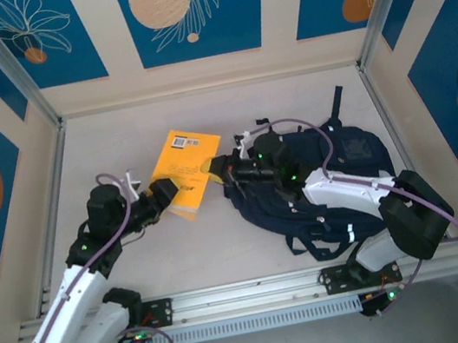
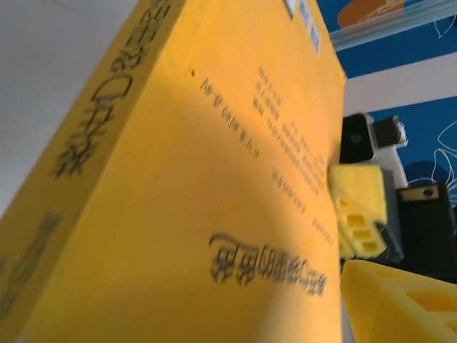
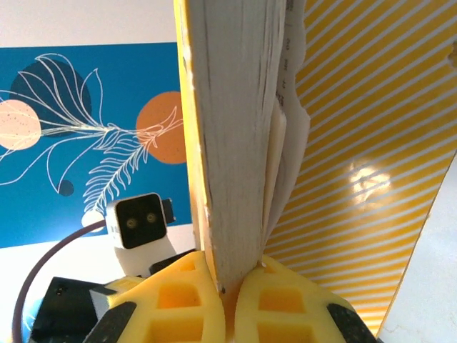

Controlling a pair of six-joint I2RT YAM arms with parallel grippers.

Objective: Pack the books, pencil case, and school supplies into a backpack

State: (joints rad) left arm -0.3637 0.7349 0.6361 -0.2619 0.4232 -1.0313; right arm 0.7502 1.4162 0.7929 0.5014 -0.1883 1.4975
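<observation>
The yellow-orange book (image 1: 184, 166) hangs above the table, left of the dark navy backpack (image 1: 335, 171), between my two grippers. My right gripper (image 1: 221, 168) is shut on the book's right edge. In the right wrist view its fingertips (image 3: 227, 293) pinch the foot of the white page block (image 3: 235, 143), and a striped yellow cover (image 3: 357, 143) hangs open beside them. My left gripper (image 1: 161, 196) is at the book's near-left corner. In the left wrist view the cover (image 2: 214, 179) lies right against the camera and one left finger (image 2: 400, 300) shows beside it. The other finger is hidden, so contact is unclear.
The backpack lies on the right half of the table with its straps (image 1: 316, 245) trailing toward the near rail (image 1: 250, 296). Patterned blue walls (image 1: 185, 11) enclose the table on three sides. The right arm (image 1: 355, 190) reaches across the backpack.
</observation>
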